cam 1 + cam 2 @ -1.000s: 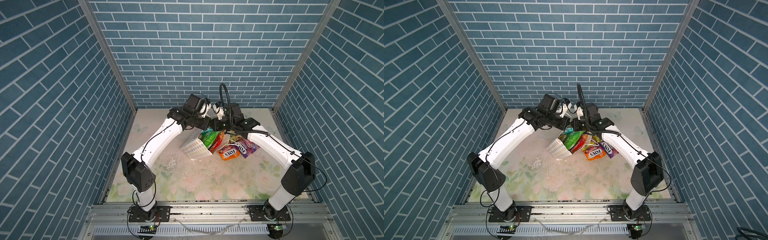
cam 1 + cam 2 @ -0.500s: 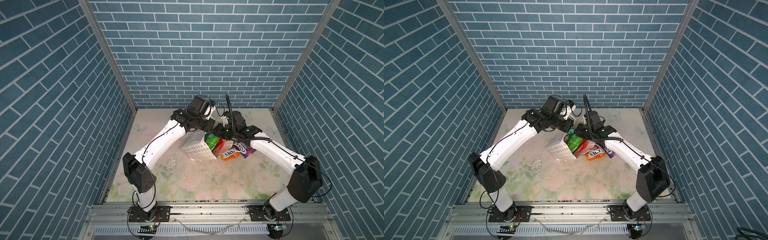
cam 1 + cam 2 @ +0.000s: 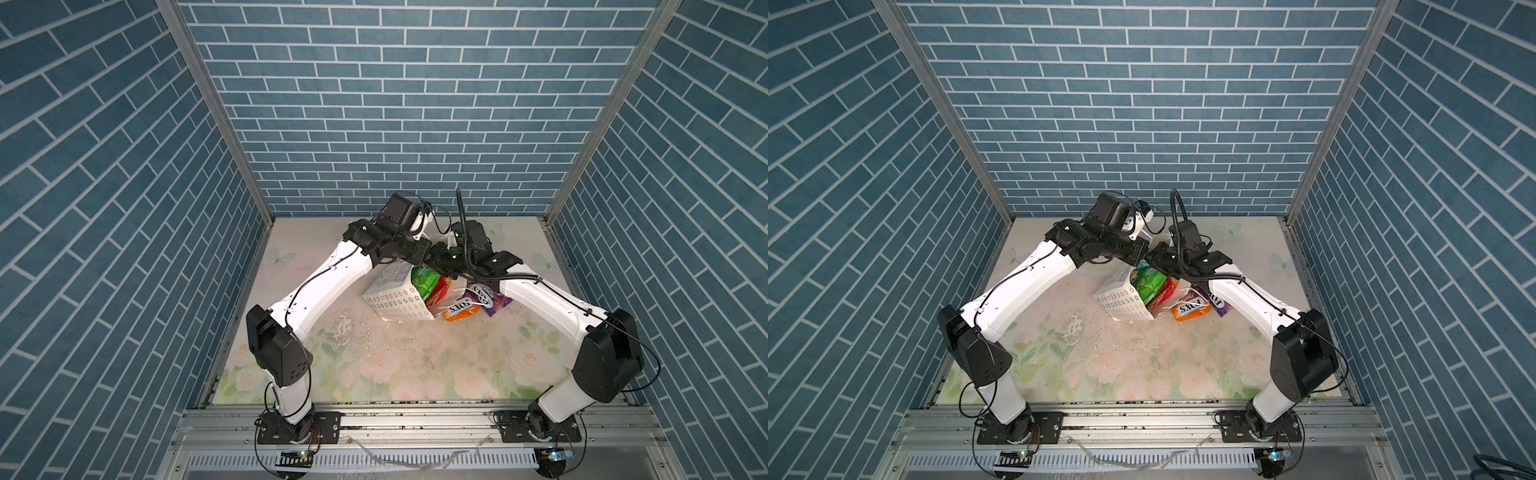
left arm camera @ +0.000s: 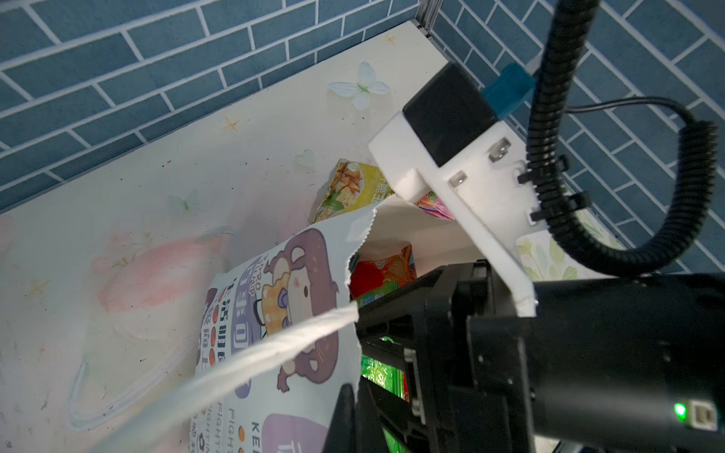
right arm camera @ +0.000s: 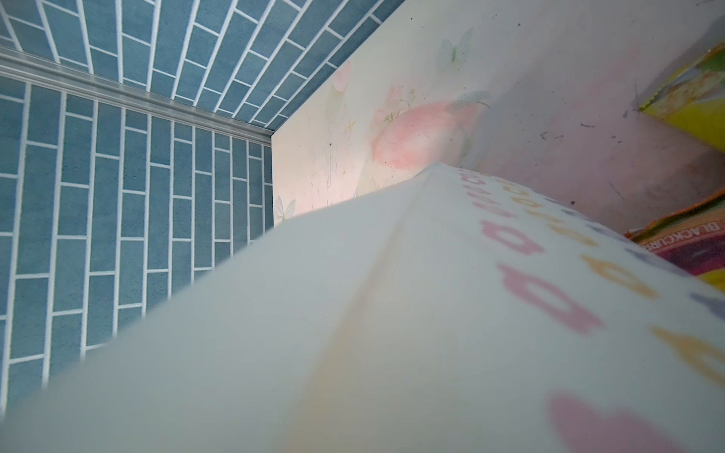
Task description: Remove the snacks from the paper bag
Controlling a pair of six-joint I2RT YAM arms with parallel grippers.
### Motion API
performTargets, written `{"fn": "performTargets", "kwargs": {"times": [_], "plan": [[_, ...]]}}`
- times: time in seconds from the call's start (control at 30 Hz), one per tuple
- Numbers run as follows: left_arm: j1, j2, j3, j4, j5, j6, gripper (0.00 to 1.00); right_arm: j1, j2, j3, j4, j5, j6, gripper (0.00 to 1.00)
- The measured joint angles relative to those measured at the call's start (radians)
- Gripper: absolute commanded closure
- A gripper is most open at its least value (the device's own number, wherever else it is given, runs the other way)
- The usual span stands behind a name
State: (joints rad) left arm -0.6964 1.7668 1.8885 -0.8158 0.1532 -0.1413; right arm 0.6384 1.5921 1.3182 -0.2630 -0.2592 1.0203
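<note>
White paper marks the bag (image 3: pixel 395 301), which is laid on its side on the table (image 3: pixel 374 365), mouth turned toward the right arm. A green packet (image 3: pixel 424 279) and a red packet (image 3: pixel 442 289) are seen in the mouth. An orange packet (image 3: pixel 459 309) and a purple packet (image 3: pixel 492 297) are spread just outside it, and a yellow packet (image 4: pixel 353 188) lies behind the bag. The left gripper (image 3: pixel 428 255) is closed at the bag's upper rim, by the cord (image 4: pixel 274 345); what is pinched cannot be told. The right gripper (image 4: pixel 368 333) is placed at the mouth; it is open, but how wide its gap is cannot be told.
</note>
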Motion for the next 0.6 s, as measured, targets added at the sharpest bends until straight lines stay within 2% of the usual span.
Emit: {"fn": "performTargets", "kwargs": {"times": [0.2,0.37,0.6], "plan": [[-0.009,0.0,-0.011,0.029,-0.019,0.0,1.0,0.013,-0.009,-0.034,-0.025,0.051,0.012,0.67],[-0.02,0.0,-0.011,0.029,-0.038,0.0,1.0,0.032,-0.079,-0.042,-0.075,0.114,-0.001,0.67],[-0.037,0.0,-0.022,0.044,-0.048,-0.001,1.0,0.043,-0.108,-0.042,-0.081,0.128,-0.006,0.67]]}}
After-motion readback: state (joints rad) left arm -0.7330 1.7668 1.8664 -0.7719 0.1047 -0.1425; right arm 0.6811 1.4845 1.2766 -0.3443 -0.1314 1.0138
